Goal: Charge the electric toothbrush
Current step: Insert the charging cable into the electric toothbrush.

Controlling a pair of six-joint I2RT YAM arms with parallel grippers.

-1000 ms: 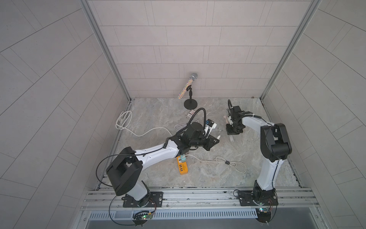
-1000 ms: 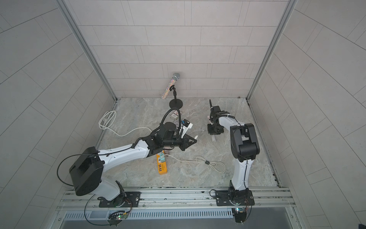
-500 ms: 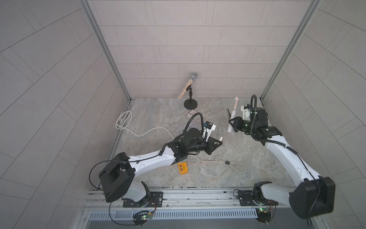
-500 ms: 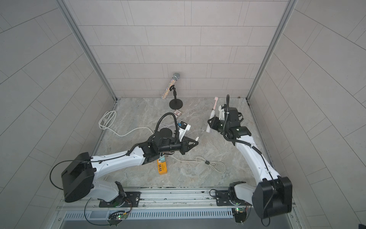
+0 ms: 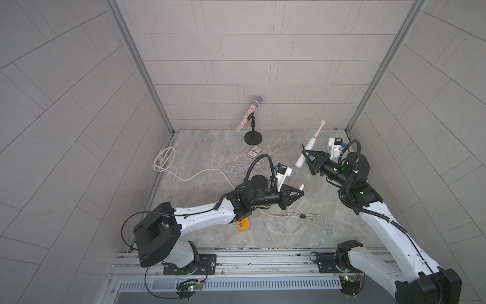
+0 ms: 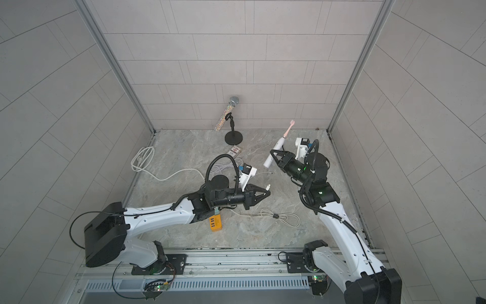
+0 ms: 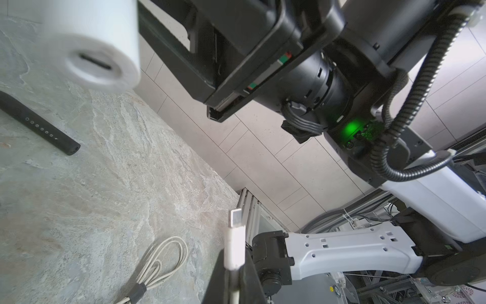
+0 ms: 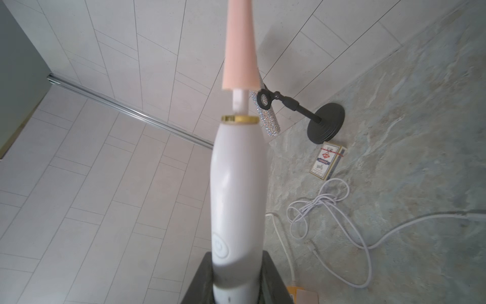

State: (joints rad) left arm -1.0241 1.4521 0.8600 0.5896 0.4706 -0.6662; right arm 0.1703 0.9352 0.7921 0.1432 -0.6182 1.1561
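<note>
White arms (image 5: 205, 218), black joints (image 5: 259, 184), ribbed cables (image 7: 420, 59), green lights (image 7: 353, 127)

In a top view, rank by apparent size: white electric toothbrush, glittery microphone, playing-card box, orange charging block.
1. White electric toothbrush, though held up nearer the camera.
2. Glittery microphone.
3. Orange charging block, though partly under the left arm.
4. Playing-card box.

Pale tiled walls (image 5: 236, 52), grey marbled floor (image 5: 205, 150), soft even light
</note>
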